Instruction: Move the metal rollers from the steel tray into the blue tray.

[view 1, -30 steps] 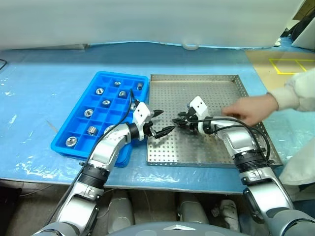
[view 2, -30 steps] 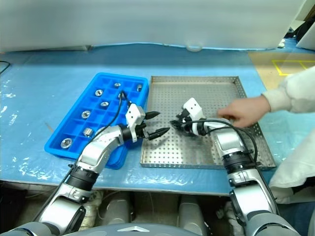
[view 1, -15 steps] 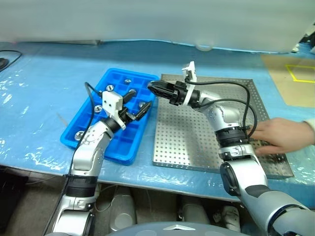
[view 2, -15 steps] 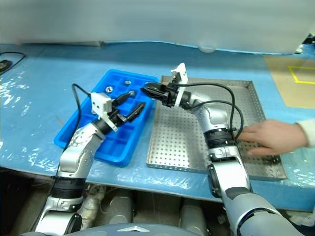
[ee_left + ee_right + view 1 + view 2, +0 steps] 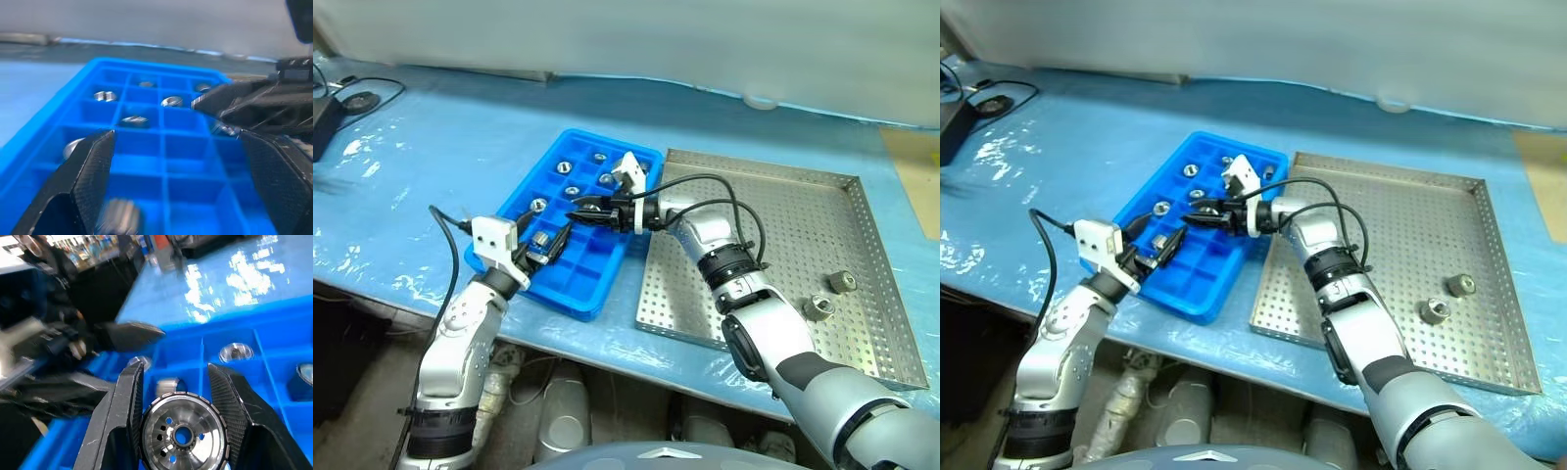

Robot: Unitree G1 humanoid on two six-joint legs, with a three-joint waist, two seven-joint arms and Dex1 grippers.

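The right gripper [image 5: 576, 216] is out over the blue tray [image 5: 505, 220], fingers pinched on a metal roller [image 5: 183, 433]; the right wrist view shows that roller face-on between the two black fingers [image 5: 128, 404], ribbed rim, dark centre hole, lower edge cut off by the frame. From the head views the held piece itself is too small to pick out at the fingertips.

The left gripper [image 5: 548, 245] hangs at the near-left edge of the blue tray with its fingers spread wide and nothing between them. In the left wrist view the two pads [image 5: 90, 171] frame the tray's compartments, with the right gripper's dark tips poking in from the side.

The blue tray sits on the bench [image 5: 431, 147] just left of the steel tray [image 5: 783, 211], the two nearly touching along their long sides. Several rollers [image 5: 573, 169] sit in the far compartments and a few along the left column. One near the left gripper [image 5: 117, 218] is a blurred grey shape, and the arms hide some cells, so a count is not safe.

On the steel tray, two rollers lie near the near-right corner: one [image 5: 842, 282] close to the right rim, the other [image 5: 819, 307] just beside it, apart from each other.
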